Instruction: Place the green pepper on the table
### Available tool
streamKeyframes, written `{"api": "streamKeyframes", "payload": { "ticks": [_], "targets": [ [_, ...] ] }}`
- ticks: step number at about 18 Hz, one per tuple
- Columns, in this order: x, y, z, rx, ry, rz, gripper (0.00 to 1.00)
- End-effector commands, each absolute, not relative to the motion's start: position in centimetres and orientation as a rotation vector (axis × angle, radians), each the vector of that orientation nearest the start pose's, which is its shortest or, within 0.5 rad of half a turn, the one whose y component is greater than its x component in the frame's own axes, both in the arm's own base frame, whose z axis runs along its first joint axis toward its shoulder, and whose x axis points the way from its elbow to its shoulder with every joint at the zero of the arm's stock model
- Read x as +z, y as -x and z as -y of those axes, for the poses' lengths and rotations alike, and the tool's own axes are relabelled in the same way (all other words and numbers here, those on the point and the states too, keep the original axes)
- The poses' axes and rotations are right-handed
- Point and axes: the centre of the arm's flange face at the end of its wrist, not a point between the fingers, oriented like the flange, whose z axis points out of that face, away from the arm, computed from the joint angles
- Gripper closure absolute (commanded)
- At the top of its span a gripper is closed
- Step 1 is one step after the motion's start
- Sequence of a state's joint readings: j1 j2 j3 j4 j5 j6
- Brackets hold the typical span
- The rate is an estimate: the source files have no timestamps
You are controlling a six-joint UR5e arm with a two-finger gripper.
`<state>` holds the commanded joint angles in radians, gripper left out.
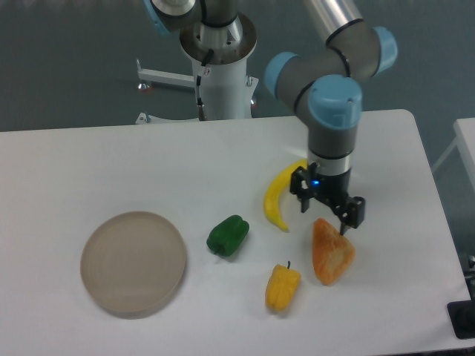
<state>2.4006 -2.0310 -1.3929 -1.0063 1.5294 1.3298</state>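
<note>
The green pepper (227, 236) lies on the white table (111, 170), between the plate and the banana. My gripper (324, 217) hangs well to its right, pointing down high above the top of an orange bread-like piece (332, 253). Its fingers (346, 222) stand apart and hold nothing. The pepper is untouched and fully in view.
A round beige plate (133, 263) sits at the front left. A yellow banana (280, 196) lies left of the gripper. A yellow pepper (282, 288) lies near the front edge. The robot base (220, 74) stands behind the table's far edge.
</note>
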Motion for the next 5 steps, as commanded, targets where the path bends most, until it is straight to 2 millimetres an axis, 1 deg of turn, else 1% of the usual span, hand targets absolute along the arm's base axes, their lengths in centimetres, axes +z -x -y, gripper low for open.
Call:
{"api": "streamKeyframes", "payload": {
  "ticks": [3,5],
  "targets": [
    [36.62,41.86,-56.40,0.350,2.859,-0.771,0.05],
    [36.22,41.97,-56.48,0.345,2.863,-0.771,0.05]
  ]
}}
